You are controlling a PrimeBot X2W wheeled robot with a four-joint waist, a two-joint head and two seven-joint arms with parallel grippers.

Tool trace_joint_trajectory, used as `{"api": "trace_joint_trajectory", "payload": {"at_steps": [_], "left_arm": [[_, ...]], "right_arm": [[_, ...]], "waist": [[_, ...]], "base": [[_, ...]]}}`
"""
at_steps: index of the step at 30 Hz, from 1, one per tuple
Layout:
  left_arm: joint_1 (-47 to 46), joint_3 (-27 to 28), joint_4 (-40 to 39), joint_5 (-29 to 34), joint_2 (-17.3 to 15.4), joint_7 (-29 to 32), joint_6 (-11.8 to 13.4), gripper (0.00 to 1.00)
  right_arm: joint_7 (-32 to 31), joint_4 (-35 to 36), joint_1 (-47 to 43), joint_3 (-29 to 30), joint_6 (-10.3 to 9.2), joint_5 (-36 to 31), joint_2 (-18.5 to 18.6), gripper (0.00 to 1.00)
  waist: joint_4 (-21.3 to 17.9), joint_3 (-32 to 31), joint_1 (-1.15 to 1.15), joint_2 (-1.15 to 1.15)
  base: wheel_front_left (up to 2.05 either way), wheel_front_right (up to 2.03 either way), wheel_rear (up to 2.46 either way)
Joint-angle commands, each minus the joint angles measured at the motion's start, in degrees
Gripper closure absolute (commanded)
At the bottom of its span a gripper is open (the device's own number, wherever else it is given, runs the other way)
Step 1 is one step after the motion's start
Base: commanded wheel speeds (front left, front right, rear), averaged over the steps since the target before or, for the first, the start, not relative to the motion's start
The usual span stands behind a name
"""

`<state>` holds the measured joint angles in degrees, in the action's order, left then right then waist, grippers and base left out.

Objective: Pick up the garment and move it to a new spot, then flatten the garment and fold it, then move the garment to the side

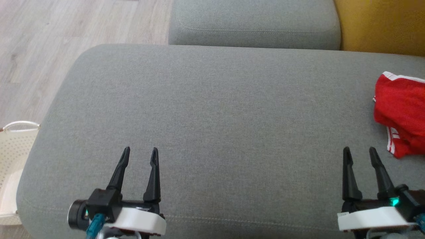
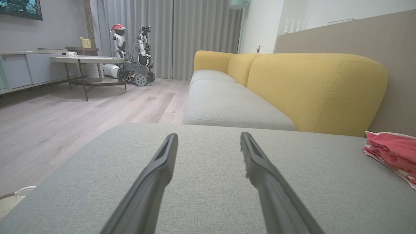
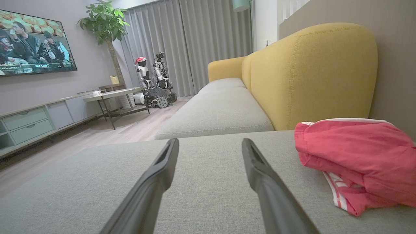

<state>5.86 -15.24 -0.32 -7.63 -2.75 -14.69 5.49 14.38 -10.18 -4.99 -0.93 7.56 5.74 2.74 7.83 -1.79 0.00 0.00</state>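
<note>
The garment is a red piece with white stripes, lying loosely folded at the far right of the grey sofa cushion. It also appears at the right edge of the left wrist view as the garment and close up as the garment in the right wrist view. My right gripper hovers open over the cushion's front right, just left of and nearer than the cloth, holding nothing. My left gripper stands open over the front left, well away from it. Between the dark fingers and the fingers lies bare cushion.
A cream perforated basket stands on the wooden floor by the cushion's left edge. A second grey seat and a yellow backrest lie beyond. Farther off stand a round table and another robot.
</note>
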Motion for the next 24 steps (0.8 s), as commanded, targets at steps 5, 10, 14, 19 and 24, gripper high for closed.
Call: {"api": "trace_joint_trajectory", "payload": {"at_steps": [5,10,14,19,24], "left_arm": [[-1.66,1.98,-1.15,0.92,-0.12,-0.31,-0.2,0.0],[0.08,-0.22,1.39,1.37,0.03,0.01,0.04,1.0],[1.47,-0.54,4.57,0.78,0.07,0.1,0.02,1.0],[1.1,0.08,4.63,-2.98,-0.2,0.68,-0.36,1.0],[0.49,0.68,5.18,-6.7,-0.45,1.31,-0.94,1.0]], "right_arm": [[0.62,1.79,0.84,-2.45,-0.08,0.35,0.15,0.0],[-0.05,-0.38,-0.08,-1.21,0.0,0.18,-0.01,1.0],[-0.21,-3.57,-0.92,-1.23,0.0,0.77,-0.01,1.0],[-0.87,-3.51,-0.5,-1.11,0.0,4.46,0.18,1.0],[-1.54,-3.57,0.03,-0.97,-0.01,8.12,0.36,1.0]], "waist": [[-0.4,-0.27,0.0,0.0],[-0.55,-0.43,0.0,0.0],[-0.62,-0.42,0.0,0.0],[-0.92,-0.32,0.0,0.0],[-1.21,-0.23,0.0,0.0]], "base": [[0.0,0.0,0.0],[0.0,0.0,0.0],[0.0,0.0,0.0],[0.0,0.0,0.0],[0.0,0.0,0.0]]}}
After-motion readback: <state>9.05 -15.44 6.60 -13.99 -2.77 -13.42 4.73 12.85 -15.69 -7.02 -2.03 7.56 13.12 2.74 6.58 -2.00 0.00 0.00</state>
